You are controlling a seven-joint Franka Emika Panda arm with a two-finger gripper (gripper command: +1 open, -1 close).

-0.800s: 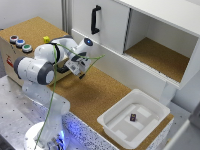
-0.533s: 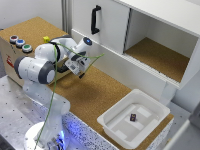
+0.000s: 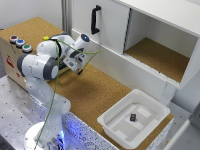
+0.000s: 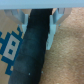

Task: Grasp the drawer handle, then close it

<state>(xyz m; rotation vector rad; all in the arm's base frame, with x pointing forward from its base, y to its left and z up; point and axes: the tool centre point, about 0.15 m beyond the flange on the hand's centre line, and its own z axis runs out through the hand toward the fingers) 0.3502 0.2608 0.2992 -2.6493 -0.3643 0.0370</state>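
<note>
The drawer handle [image 3: 95, 20] is a black bar on the wooden box at the left. My gripper [image 3: 81, 61] hangs over the cork surface, with the handle between its fingers. In the wrist view its two pale fingers [image 4: 22, 21] stand apart, and a blurred dark cylinder [image 4: 32, 55] runs between them over the cork. The handle shows in the wrist view as this dark cylinder. The gripper holds the handle.
An open cabinet compartment [image 3: 157, 55] lies right of a flat white cabinet panel. A shallow white tub [image 3: 150, 102] with a small dark item [image 3: 133, 117] sits at the front right. A box with coloured buttons [image 3: 19, 42] stands at the left. A green cable [image 3: 57, 75] hangs along my arm.
</note>
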